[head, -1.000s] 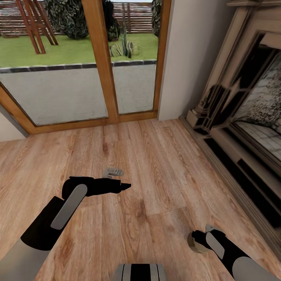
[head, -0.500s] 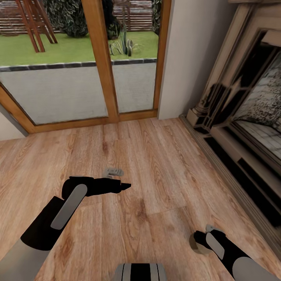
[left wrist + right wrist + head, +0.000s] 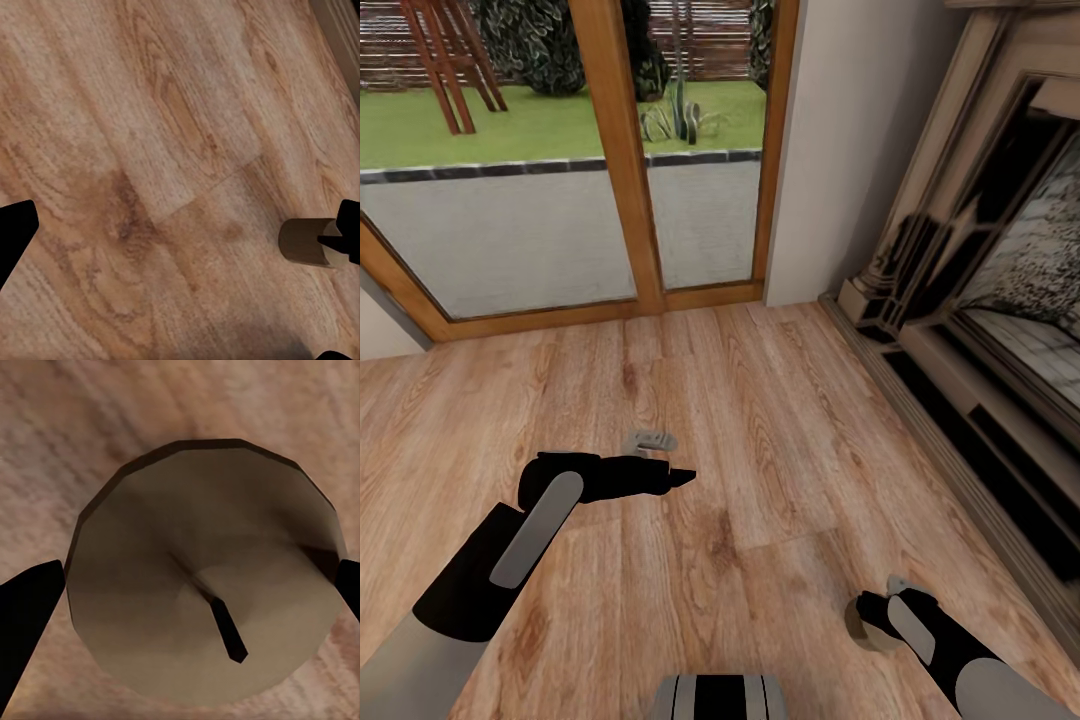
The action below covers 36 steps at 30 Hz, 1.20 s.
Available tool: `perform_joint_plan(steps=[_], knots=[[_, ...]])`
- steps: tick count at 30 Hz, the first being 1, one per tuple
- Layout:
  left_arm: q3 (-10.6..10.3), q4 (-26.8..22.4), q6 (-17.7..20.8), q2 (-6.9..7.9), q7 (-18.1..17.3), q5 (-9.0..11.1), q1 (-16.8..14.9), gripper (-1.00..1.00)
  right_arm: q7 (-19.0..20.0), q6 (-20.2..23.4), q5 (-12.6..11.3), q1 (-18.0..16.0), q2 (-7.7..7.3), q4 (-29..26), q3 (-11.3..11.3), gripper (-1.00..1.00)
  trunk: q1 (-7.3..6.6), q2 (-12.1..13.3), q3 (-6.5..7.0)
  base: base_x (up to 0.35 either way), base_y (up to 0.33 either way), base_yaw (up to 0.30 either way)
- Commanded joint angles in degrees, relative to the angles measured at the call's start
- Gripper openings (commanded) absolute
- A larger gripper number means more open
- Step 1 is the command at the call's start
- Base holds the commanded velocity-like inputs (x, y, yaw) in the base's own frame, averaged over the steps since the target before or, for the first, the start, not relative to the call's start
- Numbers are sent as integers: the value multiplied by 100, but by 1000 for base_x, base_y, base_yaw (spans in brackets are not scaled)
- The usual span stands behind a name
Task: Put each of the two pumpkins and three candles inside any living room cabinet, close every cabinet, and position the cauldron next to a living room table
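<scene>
A candle (image 3: pixel 202 577), a stubby tan-olive cylinder with a rounded rim and a short dark wick, sits between the fingers of the right gripper (image 3: pixel 870 622) in the right wrist view, one dark fingertip (image 3: pixel 26 615) at each side of it. In the head view it is low in the frame, right of centre, a tan drum (image 3: pixel 857 620) at the tip of that gripper; the left wrist view catches it at its right edge (image 3: pixel 306 242), lying sideways over the wooden floor (image 3: pixel 760 430). So the right claw is pinching the candle, which looks carried rather than resting, though contact with the boards cannot be ruled out. The left gripper (image 3: pixel 682 476), left of centre in the head view, holds nothing; whether its fingers are spread or pressed together I cannot tell. As a judgement, the task is mid-way at best: one candle is in hand and not yet stored, and no pumpkin, cauldron or table shows here. A glass patio door (image 3: pixel 620 150) fills the upper left, a fireplace surround (image 3: pixel 960 250) the right edge.
</scene>
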Motion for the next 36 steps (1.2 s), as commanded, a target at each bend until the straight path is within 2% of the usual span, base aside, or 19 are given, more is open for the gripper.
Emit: perform_joint_plan(steps=[1,17,36], knots=[[-9,-6,10,4,60,59,-5,100,-50,15,-81,1,-7,-15,46,-100,-1,-2,-5,0,0,0],[-3,1,10,4,60,59,-5,100,-50,6,-82,1,-16,-15,46,-100,-1,-2,-5,0,0,0],[0,8,10,-4,60,52,-5,100,10,-135,-95,2,-16,-54,52,-100,-50,24,416,0,0,0]])
